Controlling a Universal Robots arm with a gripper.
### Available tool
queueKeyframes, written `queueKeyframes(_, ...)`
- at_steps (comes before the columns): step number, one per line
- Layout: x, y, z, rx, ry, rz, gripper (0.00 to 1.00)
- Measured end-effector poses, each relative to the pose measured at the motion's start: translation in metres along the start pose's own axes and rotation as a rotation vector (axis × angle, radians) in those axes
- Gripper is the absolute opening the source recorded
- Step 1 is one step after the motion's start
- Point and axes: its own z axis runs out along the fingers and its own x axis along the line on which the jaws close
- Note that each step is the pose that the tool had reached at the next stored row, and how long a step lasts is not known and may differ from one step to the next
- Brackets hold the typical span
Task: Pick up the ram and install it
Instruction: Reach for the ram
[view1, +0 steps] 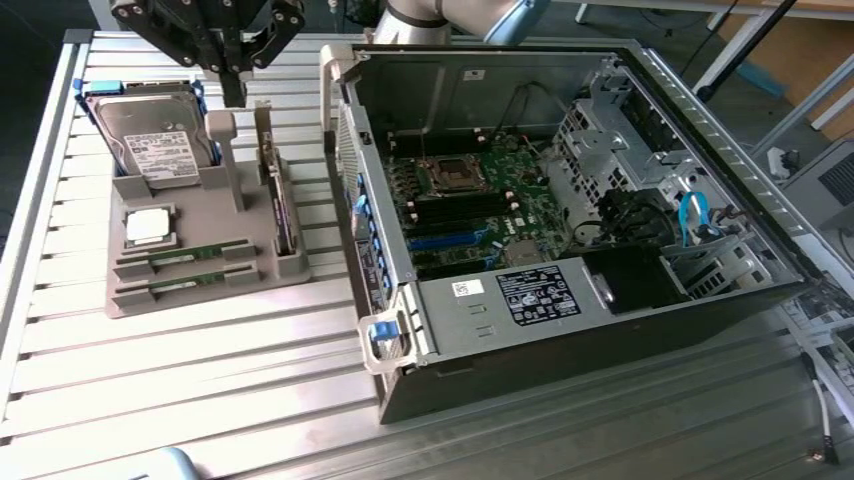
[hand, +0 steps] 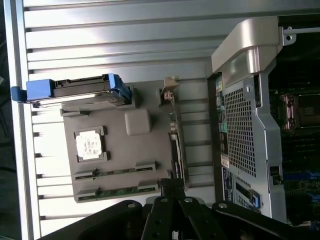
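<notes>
Over the edge of the gray holder (view1: 200, 215), tool (view1: 236, 95) hovering shut (gripping nothing), ram sticks (view1: 183, 256) lying slotted, bare table (view1: 200, 380) flanking.

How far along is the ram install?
Done: nothing yet. The ram and its twin both lie in the gray tray. In hand: nothing; the gripper hangs shut over the tray. Left: pickup and install.
</notes>
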Motion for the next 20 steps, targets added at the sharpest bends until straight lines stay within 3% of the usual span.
queueKeyframes(20,0.059,-0.0045,-0.0016,0.0,0.0,0.0,0.11)
